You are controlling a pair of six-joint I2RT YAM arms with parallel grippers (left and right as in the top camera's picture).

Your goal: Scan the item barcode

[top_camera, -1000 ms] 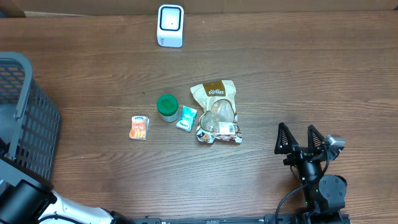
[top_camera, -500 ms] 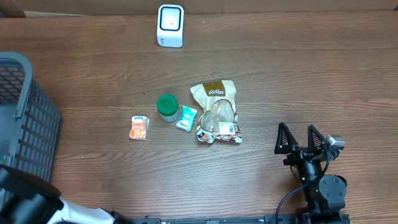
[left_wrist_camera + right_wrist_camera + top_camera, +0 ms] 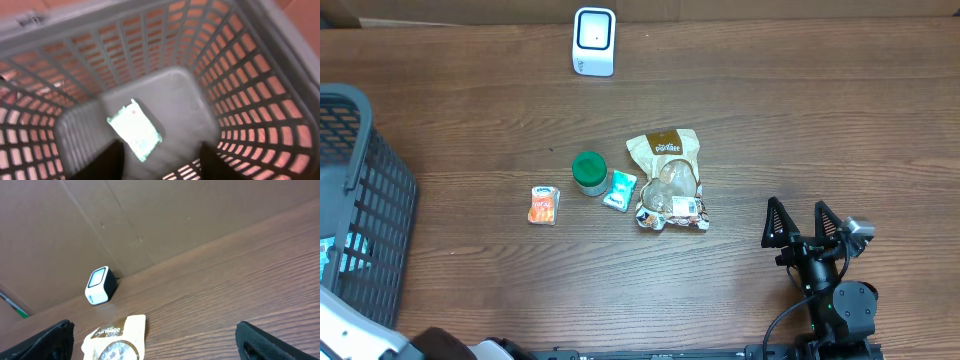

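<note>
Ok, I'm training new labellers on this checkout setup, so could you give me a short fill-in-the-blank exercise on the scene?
1. The jar beside the teal packet has a ___ lid.
2. In the left wrist view, the pale packet lies inside the ___.
3. The jaws of the right gripper stand ___, with nothing between them.
Missing words: green; basket; open.

Right end effector (image 3: 795, 208) sitting at near right of worktop (image 3: 770, 120), pointing toward far side, fingers (image 3: 54, 336) standing wide apart, gripping nothing. Left arm (image 3: 360, 338) showing only at near-left corner. Left end effector (image 3: 162, 162) pointing downward, dark fingers standing apart, nothing between them.
</note>
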